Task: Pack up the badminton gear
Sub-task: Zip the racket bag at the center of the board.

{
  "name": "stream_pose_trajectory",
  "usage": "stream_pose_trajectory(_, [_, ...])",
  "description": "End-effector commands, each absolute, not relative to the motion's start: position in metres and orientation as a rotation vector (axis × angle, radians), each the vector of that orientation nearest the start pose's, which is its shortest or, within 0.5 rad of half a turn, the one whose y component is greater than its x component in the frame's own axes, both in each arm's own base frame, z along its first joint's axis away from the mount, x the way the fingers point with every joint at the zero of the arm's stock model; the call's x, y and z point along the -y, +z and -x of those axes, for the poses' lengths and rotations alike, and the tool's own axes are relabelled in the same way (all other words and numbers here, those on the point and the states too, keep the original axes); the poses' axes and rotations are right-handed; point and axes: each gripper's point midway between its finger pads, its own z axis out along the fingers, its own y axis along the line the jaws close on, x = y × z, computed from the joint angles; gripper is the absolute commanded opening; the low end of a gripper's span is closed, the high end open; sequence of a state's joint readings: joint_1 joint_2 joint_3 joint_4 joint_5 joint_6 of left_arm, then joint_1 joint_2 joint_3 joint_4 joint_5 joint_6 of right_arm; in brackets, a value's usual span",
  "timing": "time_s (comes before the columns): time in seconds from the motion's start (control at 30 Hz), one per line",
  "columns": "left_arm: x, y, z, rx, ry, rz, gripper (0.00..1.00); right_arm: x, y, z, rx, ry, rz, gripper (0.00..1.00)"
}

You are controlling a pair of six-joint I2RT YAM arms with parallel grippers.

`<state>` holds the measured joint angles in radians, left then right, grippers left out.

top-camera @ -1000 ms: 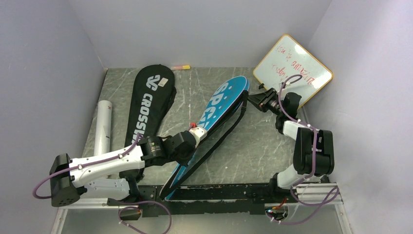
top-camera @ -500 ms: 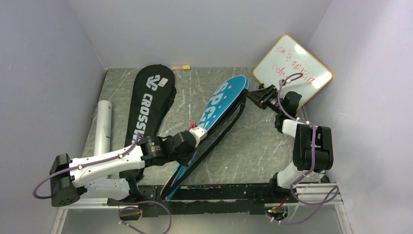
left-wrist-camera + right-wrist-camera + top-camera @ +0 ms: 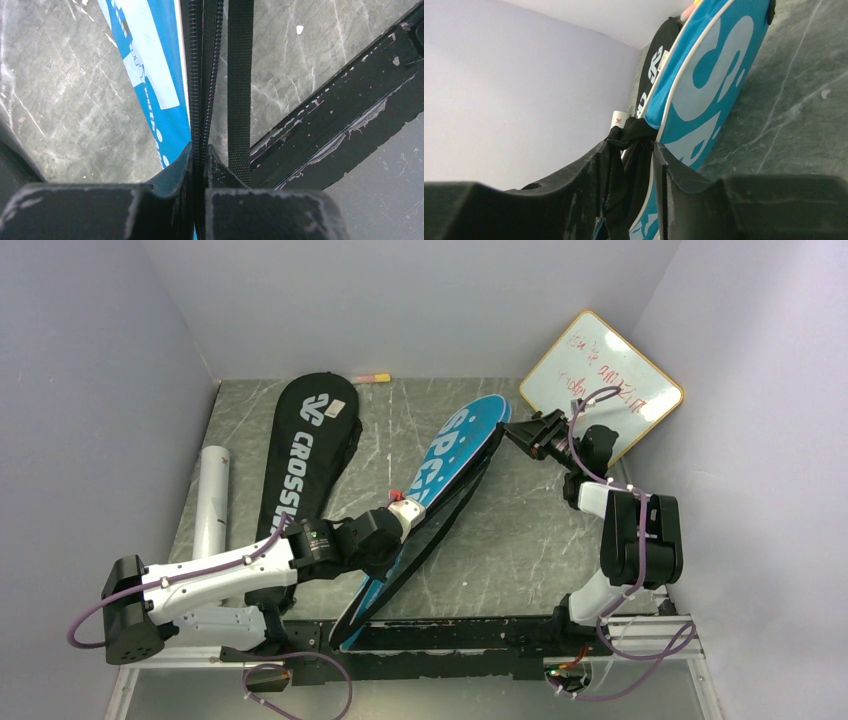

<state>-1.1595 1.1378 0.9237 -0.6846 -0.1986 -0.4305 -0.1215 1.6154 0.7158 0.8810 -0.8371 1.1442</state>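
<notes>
- The left gripper (image 3: pixel 199 165) is pressed together on the black zipper edge (image 3: pixel 200 75) of the blue bag (image 3: pixel 440 475), roughly midway along the bag's length.
- Just to the right of that gripper, a black strap (image 3: pixel 240 85) runs alongside the zipper edge.
- Under and ahead of the gripper, the bag's white-lettered blue face is seen against the grey desk (image 3: pixel 60 100).
- The right gripper (image 3: pixel 629 150) is set at the broad far end of the same bag.
- Its jaws are partly spread, with bunched black fabric of the bag's edge between them. Whether that fabric is pinched cannot be told.
- Ahead of the right gripper, the blue bag is tilted up on its long edge rather than laid flat.
- The black bag (image 3: pixel 305 450) lies flat on the desk to the left of the left gripper, beyond the blue bag from the right gripper.
- A white tube (image 3: pixel 211 500) lies farther left, beside the black bag.
- An orange-rimmed whiteboard (image 3: pixel 600 380) is propped just behind and to the right of the right gripper.
</notes>
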Motion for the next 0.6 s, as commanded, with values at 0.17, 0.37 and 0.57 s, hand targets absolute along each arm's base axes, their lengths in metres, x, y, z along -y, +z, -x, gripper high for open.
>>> stream_pose_trajectory(0.17, [0.271,0.166,-0.138,-2.271,-0.553,-0.765,0.05,-0.102,0.2,-0.421,-1.719,1.388,-0.396,0.36])
stream_pose_trajectory(0.37, [0.271,0.165,-0.14,-2.275,-0.551,-0.764,0.05,-0.099,0.197,-0.42,-1.712,1.393,-0.418,0.42])
stream_pose_trajectory(0.57, [0.271,0.164,-0.14,-2.281,-0.559,-0.759,0.05,-0.097,0.202,-0.416,-1.691,1.405,-0.419,0.45])
